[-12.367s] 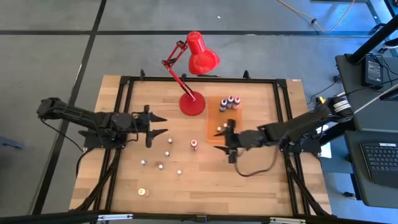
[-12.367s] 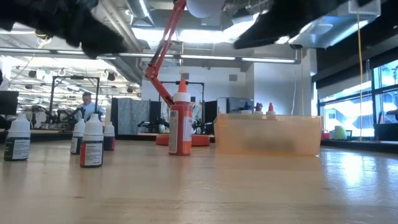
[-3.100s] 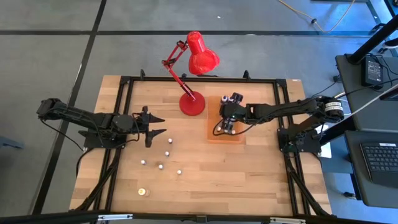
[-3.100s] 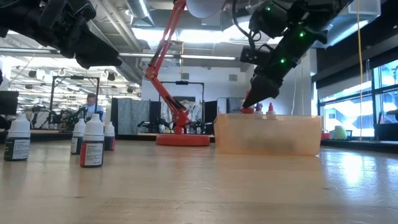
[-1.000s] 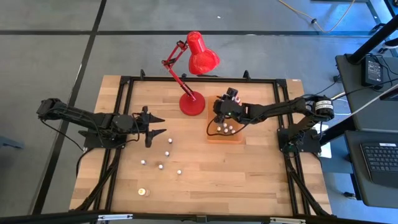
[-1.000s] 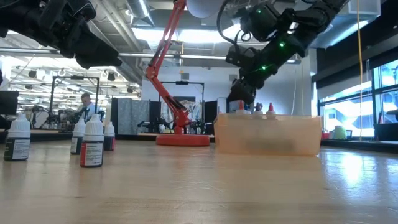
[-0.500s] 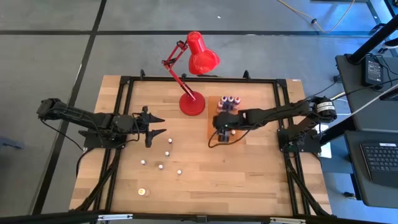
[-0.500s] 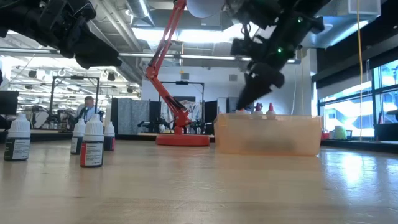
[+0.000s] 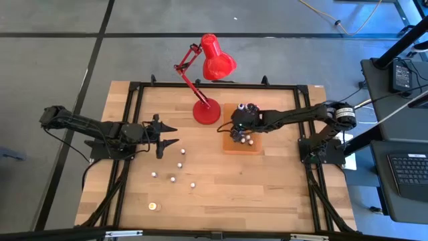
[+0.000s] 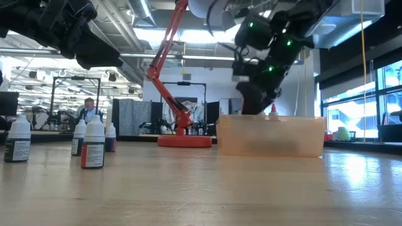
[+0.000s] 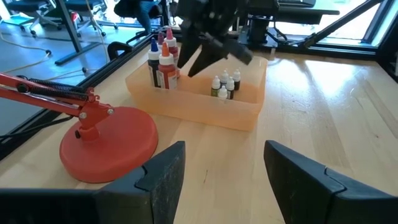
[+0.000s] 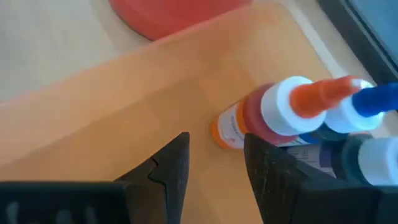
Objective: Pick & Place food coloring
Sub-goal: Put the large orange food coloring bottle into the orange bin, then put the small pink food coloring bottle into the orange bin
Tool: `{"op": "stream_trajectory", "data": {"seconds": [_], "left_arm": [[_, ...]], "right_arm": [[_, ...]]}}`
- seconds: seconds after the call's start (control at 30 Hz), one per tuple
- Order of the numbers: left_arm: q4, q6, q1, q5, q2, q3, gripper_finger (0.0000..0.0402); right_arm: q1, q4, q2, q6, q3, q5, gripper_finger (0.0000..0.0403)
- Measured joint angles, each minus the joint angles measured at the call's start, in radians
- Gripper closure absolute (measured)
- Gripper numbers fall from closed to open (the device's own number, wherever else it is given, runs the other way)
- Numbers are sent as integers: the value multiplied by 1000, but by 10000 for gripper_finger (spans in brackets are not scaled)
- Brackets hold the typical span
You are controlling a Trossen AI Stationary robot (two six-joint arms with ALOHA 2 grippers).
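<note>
The right pincer (image 12: 214,165) has swung back over the tray (image 9: 227,144), open and empty. Lift clear of the bottles (image 12: 292,118) just ahead.

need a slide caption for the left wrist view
Left hand open over the table, facing the red lamp base and an orange tray of food coloring bottles, right hand above the tray.

The tray (image 9: 257,148) sits right of the lamp's base (image 9: 206,112), bottles (image 9: 249,107) standing at its far end. More bottles (image 9: 180,164) stand scattered on the table (image 9: 267,194), left of the tray.
</note>
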Motion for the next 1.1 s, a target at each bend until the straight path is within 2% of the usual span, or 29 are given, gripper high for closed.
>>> {"op": "stream_trajectory", "data": {"seconds": [0.37,0.83,0.97,1.1], "left_arm": [[0,1,0,0,0,0,189],[0,1,0,0,0,0,187],[0,1,0,0,0,0,189],[1,1,0,0,0,0,188]], "right_arm": [[-62,60,102,-5,0,54,248],[-68,87,99,-6,7,95,248],[-55,40,94,3,7,94,248],[-19,-39,36,50,6,94,248]]}}
